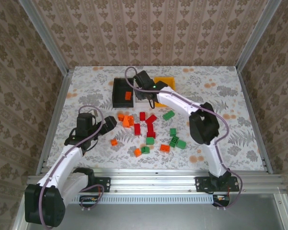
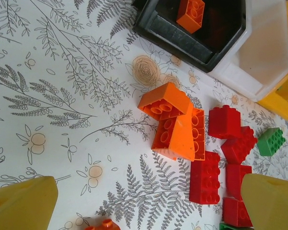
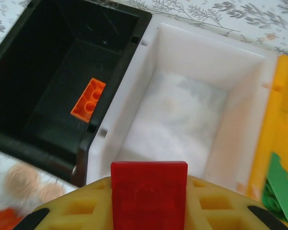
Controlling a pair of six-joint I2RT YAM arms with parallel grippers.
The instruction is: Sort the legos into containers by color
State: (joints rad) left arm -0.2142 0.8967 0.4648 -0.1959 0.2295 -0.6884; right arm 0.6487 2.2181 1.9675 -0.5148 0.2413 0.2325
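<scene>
My right end effector (image 3: 148, 213) is clamped on a red brick (image 3: 149, 187), holding it above the white bin (image 3: 206, 45). That bin sits between the black bin (image 3: 33, 148) and the yellow bin (image 3: 282, 110), the three touching side by side. An orange brick (image 3: 88, 98) lies in the black bin and a green brick (image 3: 280, 191) in the yellow one. I judge the brick light, rigid and glossy, so it is likely slippery. The sound hold is across two flat opposite sides, not over the studs, and it should survive a short drop.

My left end effector (image 2: 146, 191) hangs with its fingers wide apart and nothing between them, to the left of the orange pile (image 2: 175, 124). The loose legos (image 1: 151, 132) lie scattered mid-table, several touching or stacked askew, so I expect neighbours to shift when one is taken.

The table (image 1: 86, 86) is flat under a floral print whose orange blossoms could pass for bricks. Patterned walls (image 1: 153, 28) close in three sides, with a metal rail (image 1: 153, 181) along the near edge
</scene>
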